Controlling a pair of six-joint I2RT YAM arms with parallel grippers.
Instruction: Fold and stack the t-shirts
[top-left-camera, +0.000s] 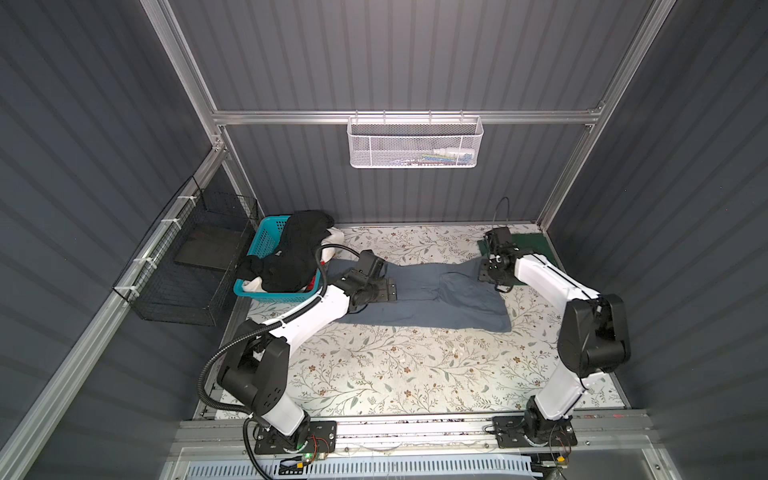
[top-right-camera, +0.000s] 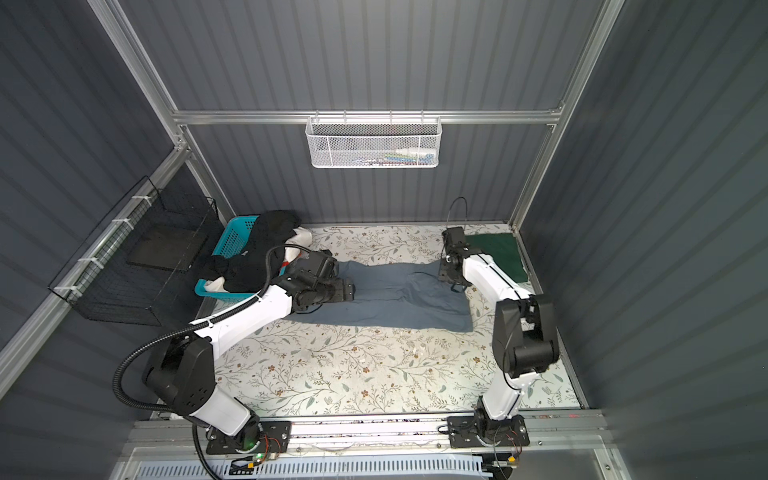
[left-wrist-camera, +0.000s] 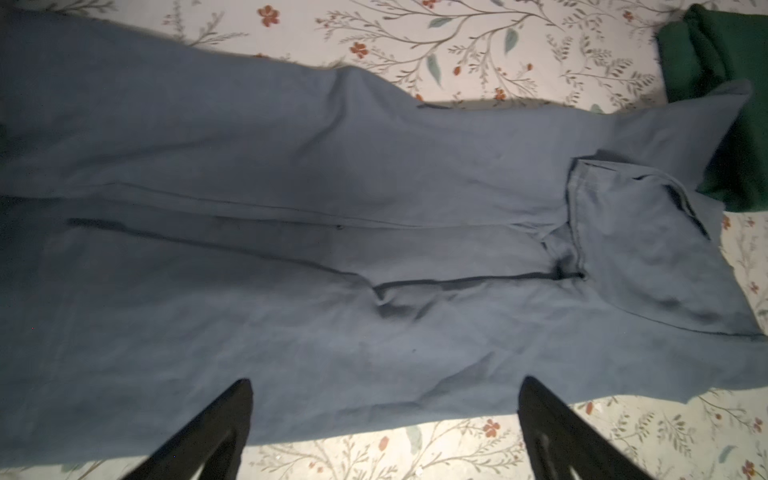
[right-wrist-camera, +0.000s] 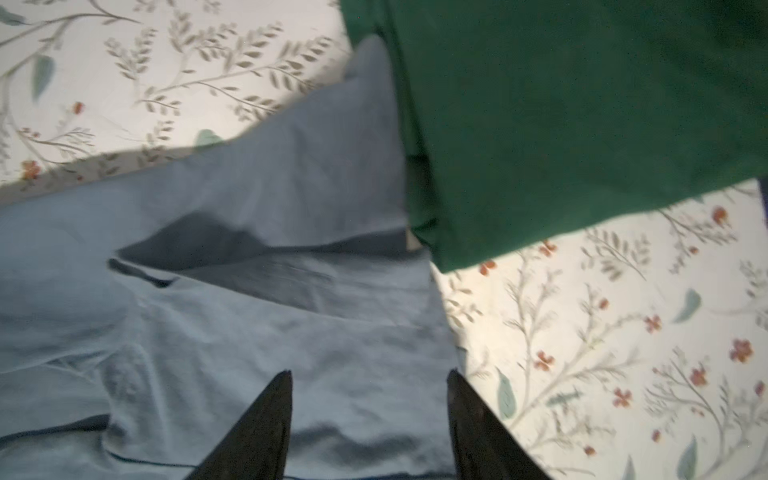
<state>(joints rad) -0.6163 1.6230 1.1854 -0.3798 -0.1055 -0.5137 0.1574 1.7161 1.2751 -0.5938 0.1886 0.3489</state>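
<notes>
Flowered worktop (top-left-camera: 374, 365), seen from above. The slate-blue shirt (top-left-camera: 449, 299) is lying across its far half, already narrowed into a long strip. Its long axis is running left to right, from beside the turquoise basket (top-left-camera: 266, 237) toward the folded green shirt (top-left-camera: 530, 243) in the far right corner.

The basket is holding a heaped black shirt (top-left-camera: 295, 249), with bits of white and red cloth showing under it. In the right wrist view the strip's far right corner is touching the green shirt's edge.

The left gripper (left-wrist-camera: 384, 386) is hanging over the strip's left part, jaws spread wide and gripping nothing. The right gripper (right-wrist-camera: 370, 374) is hanging over the right end, jaws partly spread with nothing between them.

Each arm is nearest its own end of the strip. I am judging the next fold to be end over end along that axis.
</notes>
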